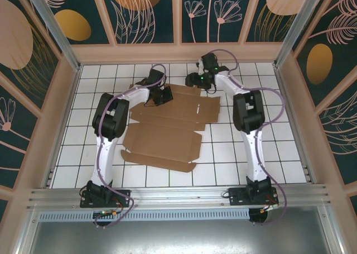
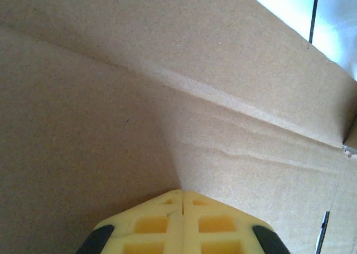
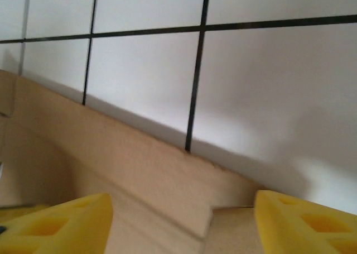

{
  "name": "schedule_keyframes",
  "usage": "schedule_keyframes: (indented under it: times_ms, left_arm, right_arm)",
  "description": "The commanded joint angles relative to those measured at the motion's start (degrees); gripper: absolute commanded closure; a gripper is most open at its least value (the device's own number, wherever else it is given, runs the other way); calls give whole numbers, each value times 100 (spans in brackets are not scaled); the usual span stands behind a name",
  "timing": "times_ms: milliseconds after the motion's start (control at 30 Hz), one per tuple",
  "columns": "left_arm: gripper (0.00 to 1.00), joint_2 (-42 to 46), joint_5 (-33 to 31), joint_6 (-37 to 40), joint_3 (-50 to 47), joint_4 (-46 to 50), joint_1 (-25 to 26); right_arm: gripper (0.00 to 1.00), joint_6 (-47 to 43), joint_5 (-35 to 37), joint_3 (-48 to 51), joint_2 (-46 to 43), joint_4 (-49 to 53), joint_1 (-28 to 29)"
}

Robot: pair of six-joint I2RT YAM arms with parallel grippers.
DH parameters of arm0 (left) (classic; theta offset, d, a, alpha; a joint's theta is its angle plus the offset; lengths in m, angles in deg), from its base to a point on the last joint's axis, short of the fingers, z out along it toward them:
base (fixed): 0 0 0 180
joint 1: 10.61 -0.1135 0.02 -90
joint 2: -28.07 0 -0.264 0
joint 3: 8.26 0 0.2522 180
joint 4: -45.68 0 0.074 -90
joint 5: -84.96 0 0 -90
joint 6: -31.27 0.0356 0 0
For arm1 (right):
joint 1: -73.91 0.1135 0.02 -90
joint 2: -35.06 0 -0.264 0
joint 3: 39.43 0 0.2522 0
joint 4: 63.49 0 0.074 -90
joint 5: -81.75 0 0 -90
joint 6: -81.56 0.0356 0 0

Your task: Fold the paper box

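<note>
Paper box (image 1: pixel 167 128) lies flat and unfolded mid-table (image 1: pixel 262 159), long axis diagonal, near-left to far-right. Left arm's bent at the elbow, reaching fwd & inward. Left gripper (image 1: pixel 162 95) is down on the sheet's far panel, pads pressed together w/ nothing between. Right arm's stretched fwd. Right gripper (image 1: pixel 199 82) is at the far edge, fingers (image 3: pixel 301 220) spread wide, cardboard edge between them, not clamped.

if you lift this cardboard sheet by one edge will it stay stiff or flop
Probably hinges rather than flops: the paper box shows pressed creases, so panels likely stay stiff while flaps bend. Thin and flat on smooth tiles, it likely slides when pushed.
</note>
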Motion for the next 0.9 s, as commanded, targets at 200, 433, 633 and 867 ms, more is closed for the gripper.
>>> schedule_keyframes:
  times_ms: [200, 433, 633, 867]
  left_arm:
    - [100, -387, 137, -354, -365, 120, -181]
    - [100, -398, 315, -441, -422, -4, -183]
    - [100, -306, 375, -483, -524, -92, -185]
    - [100, -163, 510, -587, -647, -218, -183]
  right_arm:
    - [27, 1205, -262, 3868, -2645, -1493, -1388]
    - [30, 1602, -2498, 5471, -2793, -3204, -1644]
    - [43, 1715, -2936, 5532, -2428, -3634, -1325]
    - [85, 1169, -1343, 4548, -2268, -1946, -1151]
